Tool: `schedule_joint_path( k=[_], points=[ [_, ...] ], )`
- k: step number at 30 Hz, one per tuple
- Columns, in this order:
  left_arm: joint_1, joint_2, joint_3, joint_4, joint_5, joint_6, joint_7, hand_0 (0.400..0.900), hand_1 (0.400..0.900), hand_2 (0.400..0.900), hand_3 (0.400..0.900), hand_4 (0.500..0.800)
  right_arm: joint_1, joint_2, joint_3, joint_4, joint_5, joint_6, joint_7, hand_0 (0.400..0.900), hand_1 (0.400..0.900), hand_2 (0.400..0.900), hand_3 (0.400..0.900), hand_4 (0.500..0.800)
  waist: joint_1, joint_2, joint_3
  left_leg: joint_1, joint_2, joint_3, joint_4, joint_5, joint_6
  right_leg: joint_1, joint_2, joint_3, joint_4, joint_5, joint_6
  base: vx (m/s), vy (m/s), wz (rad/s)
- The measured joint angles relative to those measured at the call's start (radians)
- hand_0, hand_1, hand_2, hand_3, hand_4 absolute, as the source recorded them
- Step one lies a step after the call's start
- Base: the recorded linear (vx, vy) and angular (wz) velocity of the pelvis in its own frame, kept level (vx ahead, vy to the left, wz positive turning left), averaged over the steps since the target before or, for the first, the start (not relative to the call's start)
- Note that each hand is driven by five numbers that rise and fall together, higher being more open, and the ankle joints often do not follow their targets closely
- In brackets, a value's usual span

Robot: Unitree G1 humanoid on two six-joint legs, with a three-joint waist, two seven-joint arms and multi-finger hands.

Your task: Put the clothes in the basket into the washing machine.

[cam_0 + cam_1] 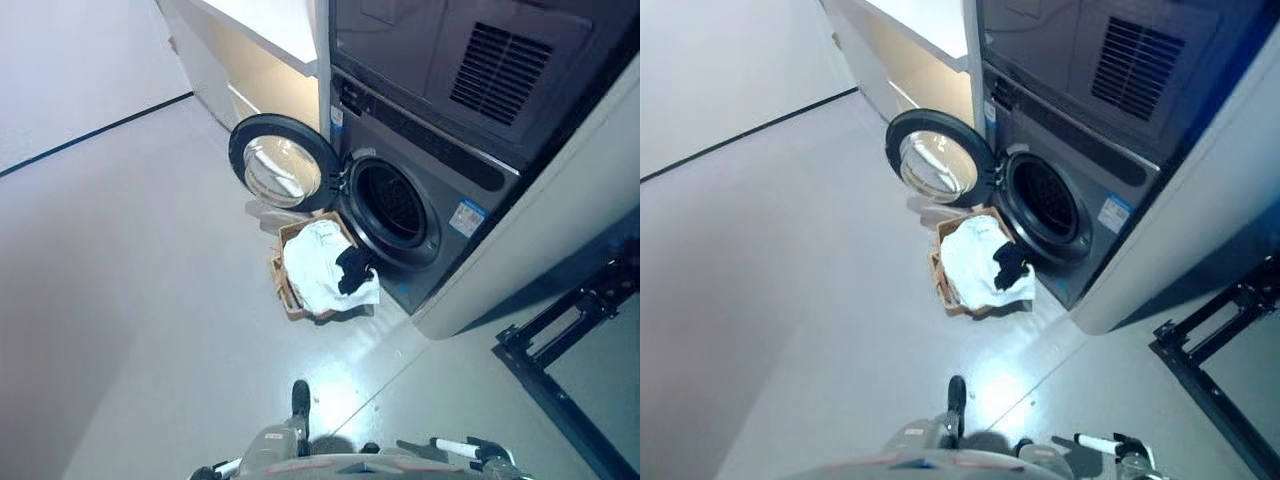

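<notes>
From my remote seat I get only a sliver of the right hand point(470, 452) at the bottom edge of the view, well short of the washing machine point(420, 210); dark fingers with a white-covered one lying roughly level, pointing left. I cannot tell whether that hand is spread or curled. The left hand shows only as a small tip at the bottom edge of the left eye.

The washing machine stands ahead and to the right, grey-fronted, its drum opening point(392, 203) dark. Its round door point(284, 162) is swung fully open to the left of the opening, glass facing me.

The basket point(290, 290), brown, sits on the floor point(130, 300) just in front of the machine, below the door and the opening, touching or nearly touching the machine's front. In it lies a white cloth point(318, 265), heaped and spilling over the near rim, with a black garment point(353, 270) on top at the side nearest the machine.

A black metal frame point(560, 345) stands to the right of the machine.
</notes>
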Motion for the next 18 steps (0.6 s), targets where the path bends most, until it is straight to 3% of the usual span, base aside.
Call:
schedule_joint_path(
  k=[2,3,4,5,7,9,12,15,18],
  points=[
    [-0.026,0.029,-0.021,-0.008,0.000,-0.001,-0.001,0.900,0.900,0.900,0.900,0.800,-0.002,0.023,-0.001,-0.017,0.002,-0.007,0.000,0.900,0.900,0.900,0.900,0.800,-0.008,-0.023,-0.011,0.025,-0.017,0.008,-0.002,-0.024,0.023,-0.127,-0.033,-0.019,0.288,0.027,0.052,0.24,0.316,-0.02],
    [-0.045,0.031,-0.021,-0.012,0.000,-0.002,-0.002,0.900,0.900,0.900,0.900,0.800,-0.013,0.021,-0.002,-0.028,0.003,-0.007,-0.001,0.900,0.900,0.900,0.900,0.800,-0.017,-0.024,-0.012,0.043,-0.026,0.010,-0.001,-0.036,0.046,-0.176,-0.061,-0.042,0.384,0.034,0.051,0.25,0.278,0.05],
    [-0.056,0.031,-0.038,-0.019,0.000,-0.003,-0.003,0.900,0.900,0.900,0.900,0.800,-0.011,0.016,-0.006,-0.034,0.003,-0.009,-0.001,0.900,0.900,0.900,0.900,0.800,-0.021,-0.025,-0.011,0.071,-0.048,0.017,-0.012,-0.045,0.058,-0.226,-0.114,-0.069,0.485,0.117,0.039,0.24,0.188,0.09],
    [-0.063,0.027,-0.043,-0.027,0.000,-0.003,-0.004,0.900,0.900,0.900,0.900,0.800,-0.020,0.007,-0.006,-0.049,0.004,-0.010,-0.001,0.900,0.900,0.900,0.900,0.800,-0.029,-0.012,-0.008,0.106,-0.059,0.012,-0.026,-0.059,0.072,-0.258,-0.144,-0.092,0.536,0.112,0.042,0.17,0.094,0.05],
    [-0.083,0.021,-0.042,-0.033,0.000,-0.011,-0.003,0.900,0.900,0.900,0.900,0.800,-0.019,0.001,-0.003,-0.064,0.005,-0.021,-0.001,0.900,0.900,0.900,0.900,0.800,-0.039,0.023,0.003,0.138,-0.050,0.018,-0.024,-0.065,0.073,-0.277,-0.137,-0.089,0.519,0.113,0.045,0.22,0.044,0.08],
    [-0.100,0.021,-0.042,-0.038,0.000,-0.022,-0.002,0.900,0.900,0.900,0.900,0.800,-0.023,0.000,-0.003,-0.088,0.020,-0.025,0.001,0.900,0.900,0.900,0.900,0.800,-0.048,0.050,0.022,0.157,-0.036,0.014,-0.021,-0.085,0.079,-0.287,-0.097,-0.091,0.415,0.106,0.048,0.27,-0.020,0.08],
    [-0.122,0.030,-0.037,-0.027,0.012,-0.021,-0.001,0.900,0.900,0.900,0.900,0.800,-0.035,-0.001,-0.003,-0.145,0.045,-0.029,0.001,0.900,0.900,0.900,0.900,0.800,-0.055,0.067,0.081,0.177,-0.020,0.015,-0.020,-0.094,0.069,-0.267,-0.033,-0.097,0.085,0.113,0.048,0.28,-0.100,0.19],
    [-0.114,0.034,-0.026,-0.007,0.036,-0.021,-0.001,0.900,0.900,0.900,0.900,0.800,-0.021,0.001,-0.001,-0.207,0.044,-0.032,-0.001,0.900,0.900,0.900,0.900,0.800,-0.053,0.040,0.098,0.207,-0.025,0.016,-0.025,-0.130,0.050,-0.196,0.015,-0.041,-0.269,0.207,0.101,0.33,-0.167,0.37],
    [-0.082,0.030,-0.016,-0.016,0.053,-0.021,-0.002,0.900,0.900,0.900,0.900,0.800,0.011,0.003,-0.002,-0.224,0.041,-0.035,-0.001,0.900,0.900,0.900,0.900,0.800,-0.060,0.003,0.096,0.250,-0.045,-0.010,-0.027,-0.162,0.026,-0.147,0.003,-0.038,-0.355,0.304,0.076,0.34,-0.281,0.40]
  ],
)
